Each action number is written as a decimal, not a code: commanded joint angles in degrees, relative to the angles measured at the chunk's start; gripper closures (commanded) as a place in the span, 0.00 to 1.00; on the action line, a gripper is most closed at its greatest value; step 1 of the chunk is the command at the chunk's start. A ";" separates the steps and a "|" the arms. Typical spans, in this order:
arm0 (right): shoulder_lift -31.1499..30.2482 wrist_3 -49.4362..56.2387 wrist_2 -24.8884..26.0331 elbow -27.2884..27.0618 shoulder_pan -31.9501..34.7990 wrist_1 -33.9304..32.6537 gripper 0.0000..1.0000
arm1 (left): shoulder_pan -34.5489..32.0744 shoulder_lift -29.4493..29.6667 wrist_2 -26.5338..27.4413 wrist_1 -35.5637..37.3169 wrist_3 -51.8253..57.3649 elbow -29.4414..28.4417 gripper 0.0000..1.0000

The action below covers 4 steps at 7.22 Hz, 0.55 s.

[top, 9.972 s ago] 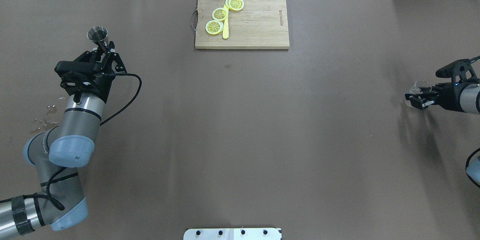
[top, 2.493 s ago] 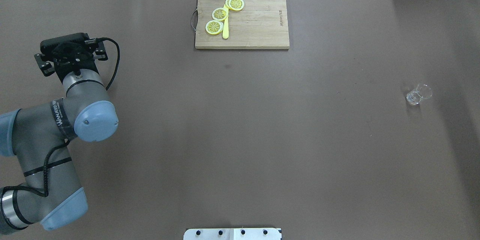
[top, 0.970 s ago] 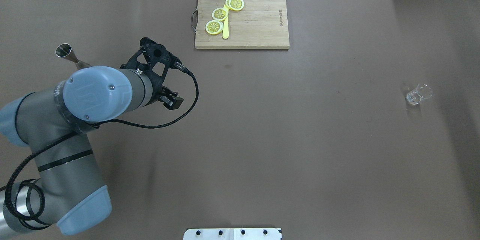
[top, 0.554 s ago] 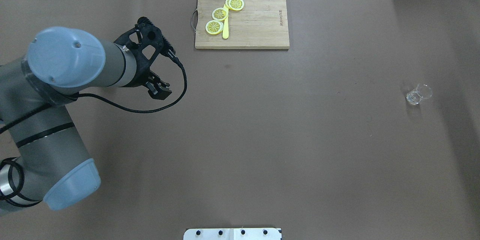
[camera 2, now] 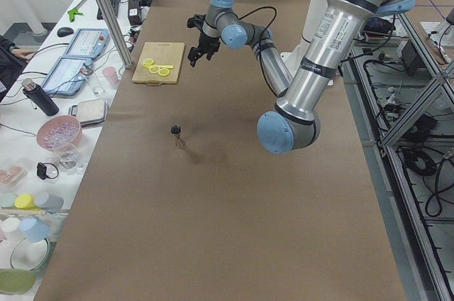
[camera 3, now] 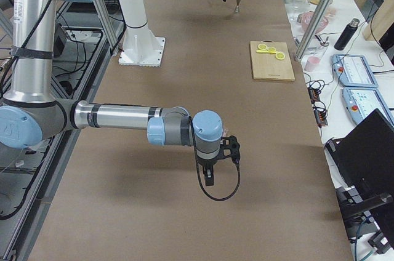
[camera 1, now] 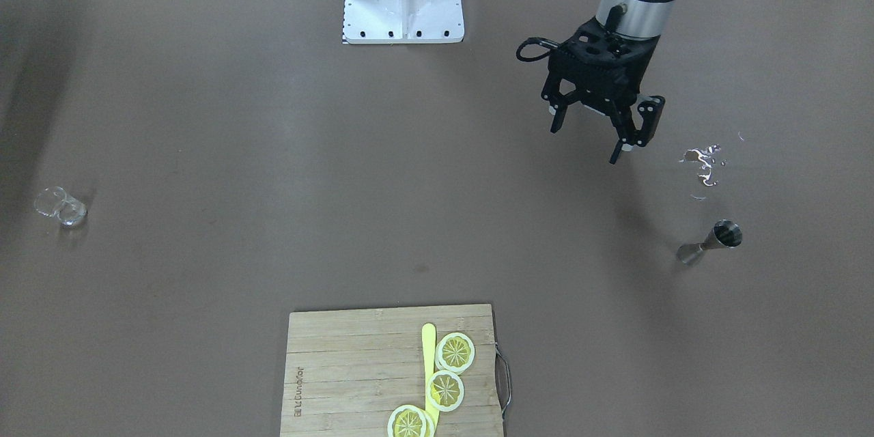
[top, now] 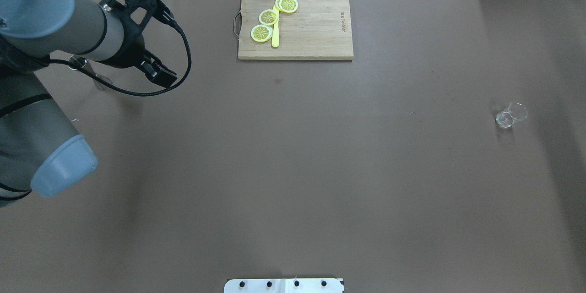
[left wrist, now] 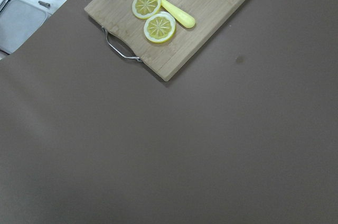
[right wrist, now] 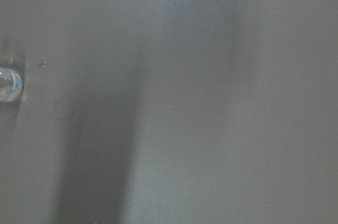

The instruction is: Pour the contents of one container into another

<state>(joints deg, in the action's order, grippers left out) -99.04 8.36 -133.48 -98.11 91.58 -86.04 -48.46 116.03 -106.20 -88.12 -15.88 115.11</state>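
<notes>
Front-facing: over my brown-covered table [camera 1: 205, 116], the left gripper [camera 1: 586, 142] hangs spread and empty, well apart from the steel jigger [camera 1: 710, 244]; the glass [camera 1: 61, 207], apparently tipped over, lies at the left edge. Right-side view: the right gripper [camera 3: 209, 179] hangs empty over the table; I cannot tell whether it stands open or closed.

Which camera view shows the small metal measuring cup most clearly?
The front-facing view: the metal measuring cup is fully visible there. Overhead, the left arm partly covers it; both side views show it tiny; wrist views miss it.
</notes>
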 commanded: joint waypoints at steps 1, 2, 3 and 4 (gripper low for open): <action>-0.37 0.08 0.07 1.07 0.00 2.72 0.00 | -8.36 -2.99 -6.18 -0.48 0.06 -2.68 0.03; -0.37 0.08 0.07 1.16 0.00 2.72 0.00 | -11.36 -4.91 -11.61 -0.39 0.06 -3.39 0.03; -0.37 0.08 0.07 1.42 0.00 2.72 0.00 | -14.52 -7.72 -16.54 -0.48 0.14 -3.49 0.03; -0.37 0.08 0.07 1.43 0.00 2.72 0.00 | -17.08 -10.18 -19.72 -0.39 1.89 -3.92 0.03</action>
<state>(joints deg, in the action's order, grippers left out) -99.40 8.44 -133.42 -96.80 91.58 -83.37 -61.97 108.94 -121.04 -88.55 -15.34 111.72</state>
